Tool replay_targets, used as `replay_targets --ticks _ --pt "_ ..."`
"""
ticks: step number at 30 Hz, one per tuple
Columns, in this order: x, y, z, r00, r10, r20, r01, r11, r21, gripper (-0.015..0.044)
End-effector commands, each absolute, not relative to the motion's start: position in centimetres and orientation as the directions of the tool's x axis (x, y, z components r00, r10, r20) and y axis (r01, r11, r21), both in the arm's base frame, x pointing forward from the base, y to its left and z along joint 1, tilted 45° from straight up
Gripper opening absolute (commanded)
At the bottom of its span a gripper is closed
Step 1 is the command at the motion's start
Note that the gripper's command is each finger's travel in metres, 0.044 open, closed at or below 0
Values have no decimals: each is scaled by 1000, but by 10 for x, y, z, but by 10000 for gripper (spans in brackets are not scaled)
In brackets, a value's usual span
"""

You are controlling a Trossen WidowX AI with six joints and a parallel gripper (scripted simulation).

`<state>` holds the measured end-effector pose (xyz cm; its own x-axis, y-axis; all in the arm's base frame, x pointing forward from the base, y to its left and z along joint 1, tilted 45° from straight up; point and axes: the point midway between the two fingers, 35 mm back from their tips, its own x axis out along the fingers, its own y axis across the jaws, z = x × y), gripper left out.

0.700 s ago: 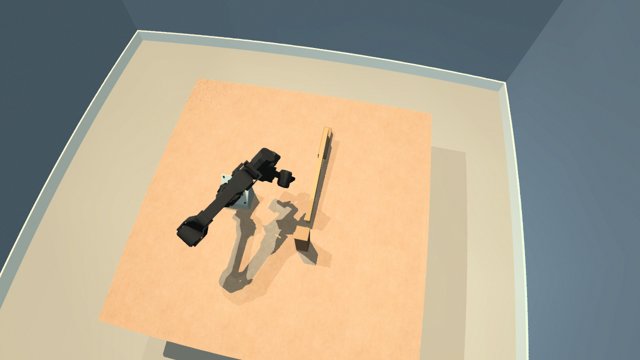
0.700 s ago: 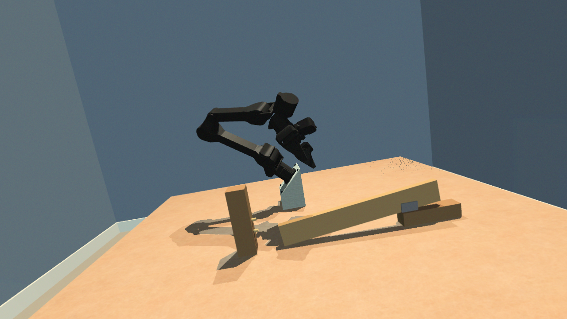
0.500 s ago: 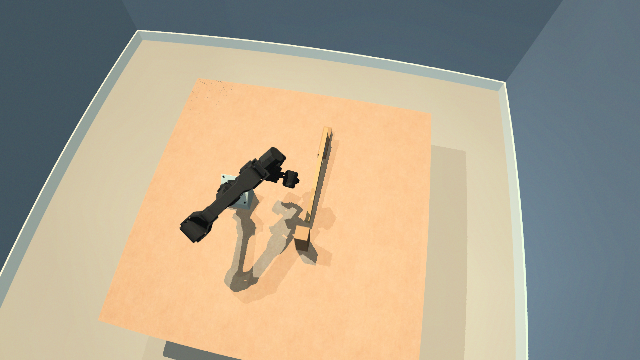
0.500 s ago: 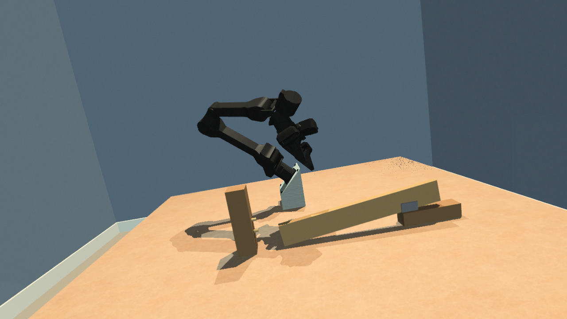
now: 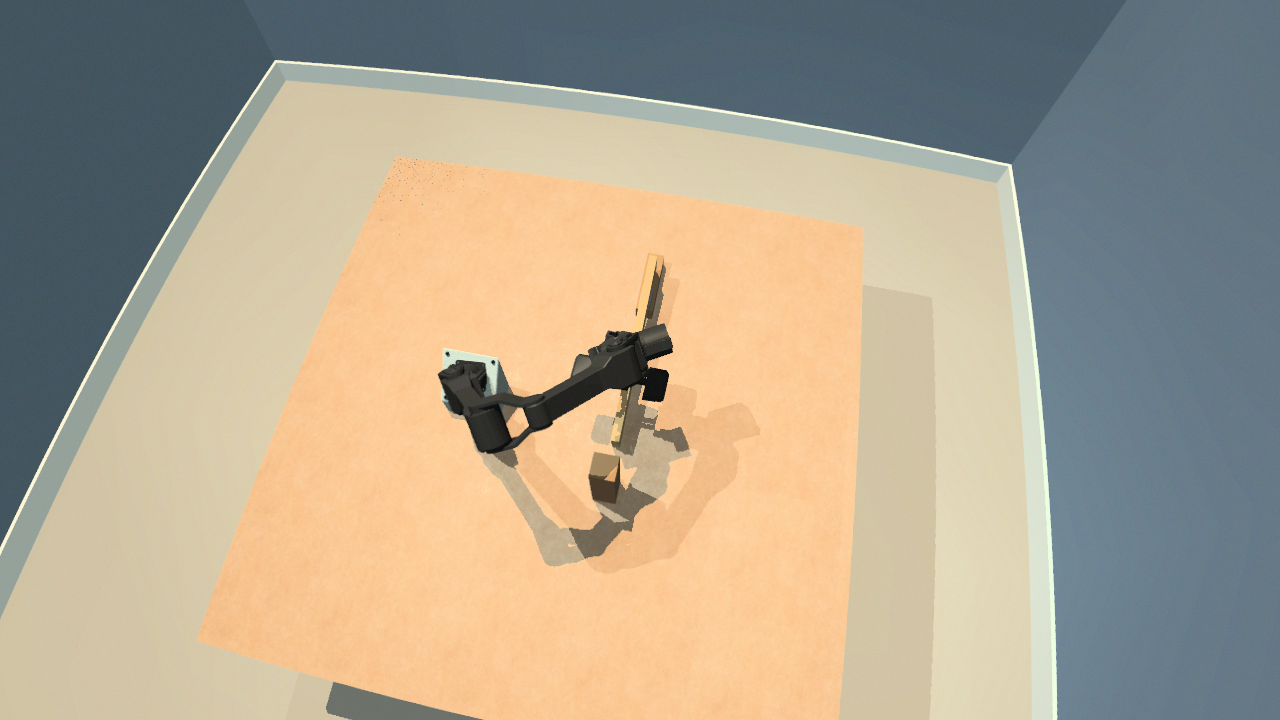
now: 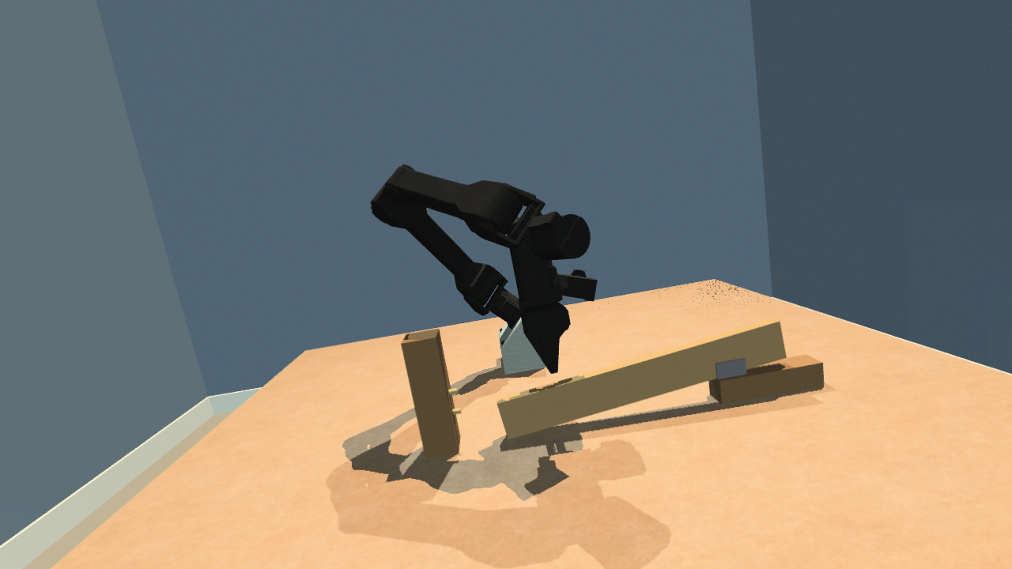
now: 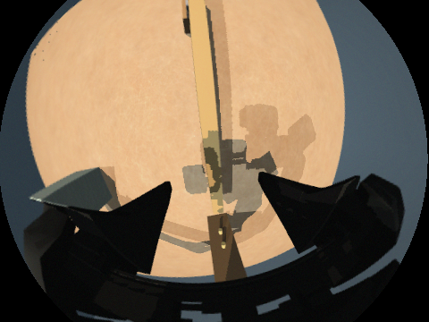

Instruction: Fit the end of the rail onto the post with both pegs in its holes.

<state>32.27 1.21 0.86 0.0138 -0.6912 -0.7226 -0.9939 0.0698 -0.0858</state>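
Wrist view: fingers of the gripper (image 6: 553, 371) (image 7: 214, 178) spread wide, pinching nothing, above the rail (image 5: 651, 277) (image 6: 636, 371) (image 7: 205, 89). Rail sloping mid-worktop (image 5: 402, 537) (image 6: 283, 495) (image 7: 112, 89), well inside every edge. Probably stiff, lengthwise-heavy, liable to swing; best gripped across its sides near the low end.

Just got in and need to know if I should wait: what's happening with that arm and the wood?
The arm's open fingers hover over the near part of the long rail, holding nothing. The rail slopes down to the table, its far end in the bracket. It stands apart from the post, both pegs exposed.
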Motion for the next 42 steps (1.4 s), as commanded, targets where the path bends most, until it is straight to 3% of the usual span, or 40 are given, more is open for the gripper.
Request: replay_targets --ticks 1,42 --pt "326 -1 3 -45 -706 -707 -996 85 -22 440" --pt "324 -44 -39 -45 -707 -706 -996 85 -22 440"
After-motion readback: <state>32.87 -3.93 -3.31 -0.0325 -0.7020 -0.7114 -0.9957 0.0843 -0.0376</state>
